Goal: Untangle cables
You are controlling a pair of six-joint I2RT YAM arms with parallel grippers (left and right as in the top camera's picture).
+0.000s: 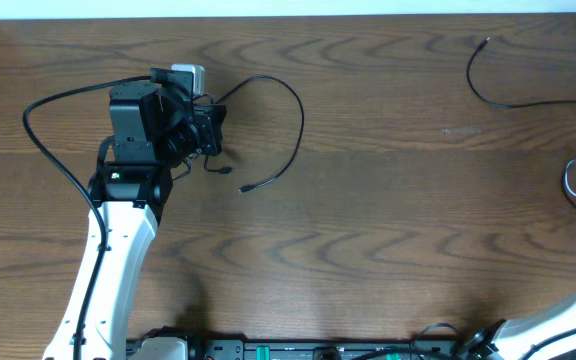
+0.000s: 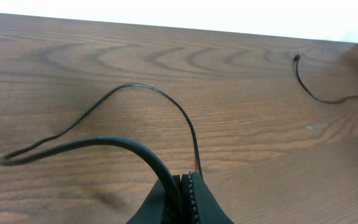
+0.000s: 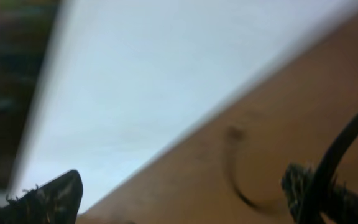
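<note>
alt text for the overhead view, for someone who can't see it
The left arm's tool grips a thin black cable that loops right across a wooden table. A second black cable and a white cord lie apart at far right.

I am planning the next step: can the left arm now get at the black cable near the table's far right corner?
Probably not. The left gripper is shut on the looped black cable, and the far cable lies at the opposite end of the table.
</note>
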